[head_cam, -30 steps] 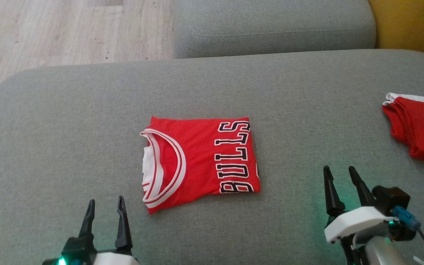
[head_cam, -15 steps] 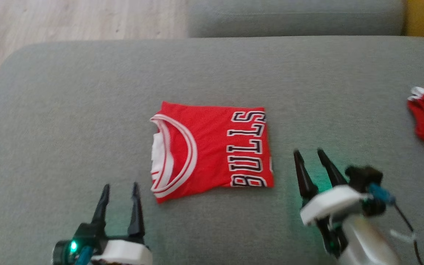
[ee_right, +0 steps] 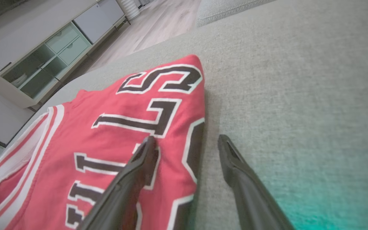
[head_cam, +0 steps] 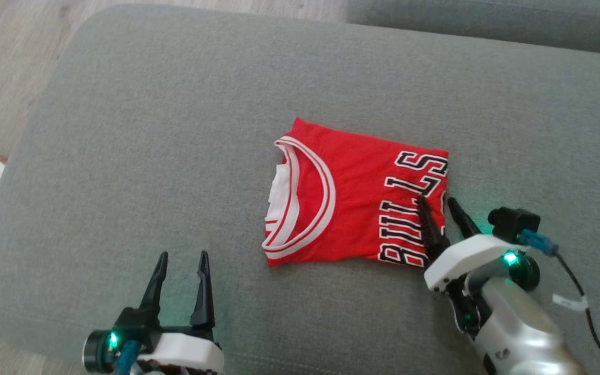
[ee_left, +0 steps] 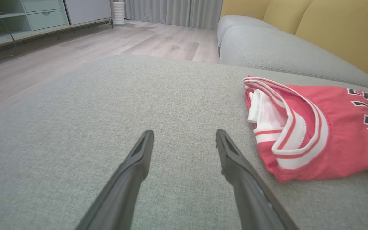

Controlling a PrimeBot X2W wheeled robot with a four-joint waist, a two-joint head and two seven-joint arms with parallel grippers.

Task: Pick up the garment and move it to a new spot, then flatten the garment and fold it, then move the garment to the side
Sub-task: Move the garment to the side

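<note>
Neatly folded red garment (head_cam: 354, 200), lettering up

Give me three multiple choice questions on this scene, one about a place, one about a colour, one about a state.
1. Where is the right hand? A astride the lettered edge of the red jersey; B well clear of it; C beneath it.
2. The jersey's lettering is: A yellow; B black outlined white; C blue.
3. The left hand is: A shut on the jersey; B shut, holding nothing; C open over the grey cushion.
Answers: A, one finger shows over the letters, the other over the cushion; B, plain in the right wrist view; C, its fingers stand apart with bare fabric between.
</note>
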